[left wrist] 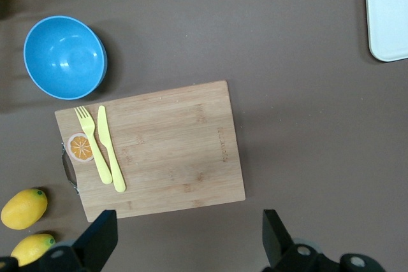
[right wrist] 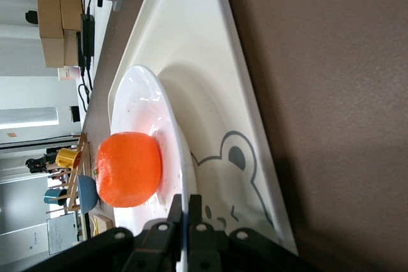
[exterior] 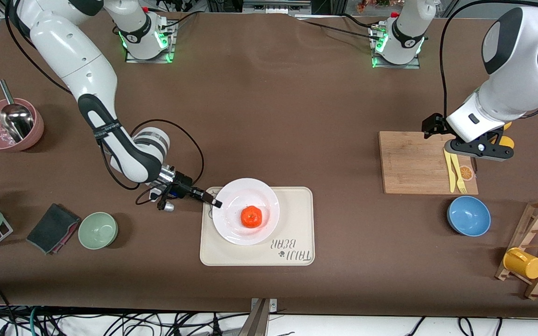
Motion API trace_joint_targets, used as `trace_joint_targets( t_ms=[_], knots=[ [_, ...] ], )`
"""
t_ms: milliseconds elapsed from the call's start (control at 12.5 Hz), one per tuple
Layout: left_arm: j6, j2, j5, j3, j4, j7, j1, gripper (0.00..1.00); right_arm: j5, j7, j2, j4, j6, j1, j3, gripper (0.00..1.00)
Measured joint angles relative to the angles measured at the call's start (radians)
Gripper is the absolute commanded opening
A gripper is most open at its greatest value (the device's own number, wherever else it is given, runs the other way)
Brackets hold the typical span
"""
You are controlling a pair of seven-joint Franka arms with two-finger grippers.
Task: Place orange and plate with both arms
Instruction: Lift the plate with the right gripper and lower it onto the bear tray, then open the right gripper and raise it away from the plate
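Observation:
The orange point(exterior: 251, 217) sits in the middle of the white plate point(exterior: 231, 231), which rests on the cream bear tray point(exterior: 292, 219). My right gripper point(exterior: 214, 201) is shut on the plate's rim at the edge toward the right arm's end of the table. In the right wrist view its fingers point(right wrist: 194, 211) pinch the rim of the plate point(right wrist: 150, 103), with the orange point(right wrist: 127, 169) close by. My left gripper point(exterior: 479, 151) is open and empty, up over the wooden cutting board point(exterior: 418, 163). Its fingertips point(left wrist: 102, 237) show in the left wrist view.
The cutting board point(left wrist: 159, 148) carries a yellow fork and knife point(exterior: 456, 170). A blue bowl point(exterior: 469, 215) and a mug rack point(exterior: 535, 252) stand nearby, and two lemons point(left wrist: 24, 208) lie beside the board. A green bowl point(exterior: 98, 230), dark cloth point(exterior: 52, 227) and pink bowl point(exterior: 10, 125) sit toward the right arm's end.

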Motion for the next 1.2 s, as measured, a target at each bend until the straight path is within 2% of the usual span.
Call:
trace_joint_targets(
  t_ms=[80,399,638,797,957,1116,1196],
  knots=[
    [0.0,0.001,0.0,-0.001,0.0,0.0,0.0,1.0,-0.001,0.0,0.0,0.001,0.004,0.0,0.0,0.99],
    [0.0,0.002,0.0,-0.002,0.0,0.0,0.0,1.0,-0.049,0.004,-0.006,0.02,0.013,-0.003,0.0,1.0],
    [0.002,0.003,0.0,-0.003,0.0,0.0,0.0,1.0,-0.129,0.005,-0.064,0.03,0.036,-0.009,0.0,1.0],
    [0.003,0.005,0.0,-0.003,0.0,0.0,0.0,1.0,-0.156,0.005,-0.15,-0.002,0.037,-0.011,-0.01,1.0],
    [0.005,0.006,0.0,-0.003,0.001,0.0,0.0,1.0,-0.205,0.005,-0.265,-0.105,0.012,-0.016,-0.033,1.0],
    [0.006,0.007,0.0,-0.003,0.002,0.0,0.0,1.0,-0.321,0.003,-0.394,-0.233,-0.11,-0.023,-0.106,1.0],
    [0.006,0.007,0.0,-0.003,0.003,0.0,0.0,1.0,-0.412,0.002,-0.451,-0.274,-0.215,-0.026,-0.168,1.0]
  ],
)
